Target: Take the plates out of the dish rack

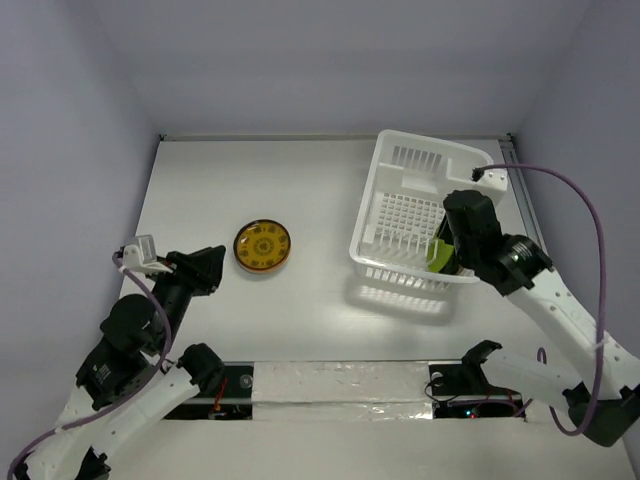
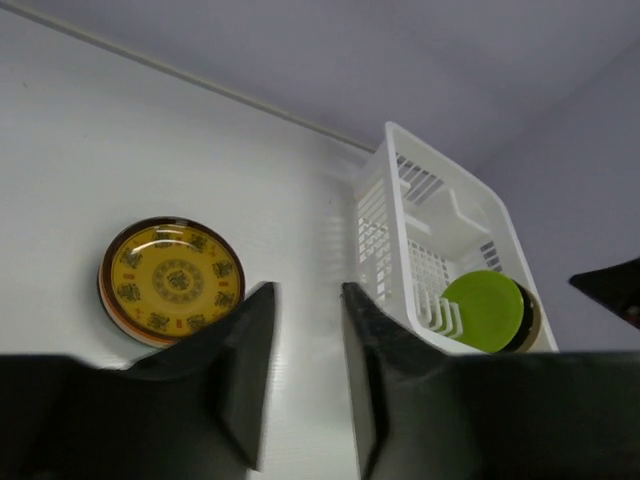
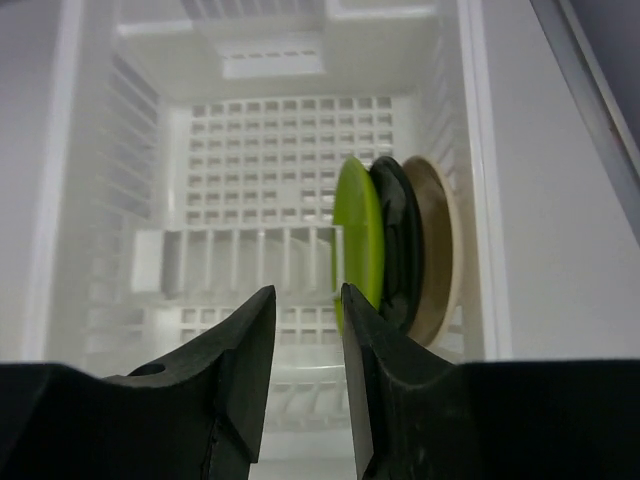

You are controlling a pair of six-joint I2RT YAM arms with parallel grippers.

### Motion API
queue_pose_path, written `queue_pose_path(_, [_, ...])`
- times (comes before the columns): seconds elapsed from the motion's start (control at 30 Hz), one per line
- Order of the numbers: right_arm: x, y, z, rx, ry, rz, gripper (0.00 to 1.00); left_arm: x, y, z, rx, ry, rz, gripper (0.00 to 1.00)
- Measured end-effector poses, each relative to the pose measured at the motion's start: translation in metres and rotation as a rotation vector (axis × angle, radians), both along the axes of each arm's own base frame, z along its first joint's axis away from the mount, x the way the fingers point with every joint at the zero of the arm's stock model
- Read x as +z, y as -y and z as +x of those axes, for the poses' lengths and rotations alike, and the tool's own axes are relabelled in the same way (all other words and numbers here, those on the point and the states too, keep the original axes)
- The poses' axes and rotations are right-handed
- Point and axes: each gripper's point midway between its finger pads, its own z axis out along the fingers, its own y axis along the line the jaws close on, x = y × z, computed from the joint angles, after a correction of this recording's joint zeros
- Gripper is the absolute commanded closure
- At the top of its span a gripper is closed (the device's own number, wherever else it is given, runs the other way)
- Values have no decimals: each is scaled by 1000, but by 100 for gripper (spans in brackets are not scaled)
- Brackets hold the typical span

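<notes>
The dish rack (image 1: 420, 157) is white, its floor a square grid. Inside: a lime green plate (image 3: 358, 240), a dark plate (image 3: 400, 240) — black or deep olive, hard to tell — and a tan plate (image 3: 440, 255). On the white table (image 1: 200, 180), an orange-yellow plate (image 2: 172, 280) with dark ringed ornaments — red-brown rim.

White slotted dish rack (image 1: 370, 200), upright. At its right side three stand on edge, packed together: lime green plate (image 3: 358, 240), dark plate (image 3: 398, 250), tan plate (image 3: 440, 250). Orange patterned plate (image 1: 262, 245) lies flat, well left of the rack.
</notes>
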Motion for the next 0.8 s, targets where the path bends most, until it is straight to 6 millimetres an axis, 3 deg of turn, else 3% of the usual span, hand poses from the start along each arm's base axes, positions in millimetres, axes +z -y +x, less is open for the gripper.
queue_pose_path(0.13, [-31,16,16,-38,-128,-83,62,5,-14,-10,20,45,-58,61])
queue_pose_path(0.27, [-48,22,24,-40,-200,-119,64,10,-22,-15,34,69,-90,61])
queue_pose_path(0.8, [-102,36,50,-79,-352,-140,66,0,-12,-8,25,31,-51,61])
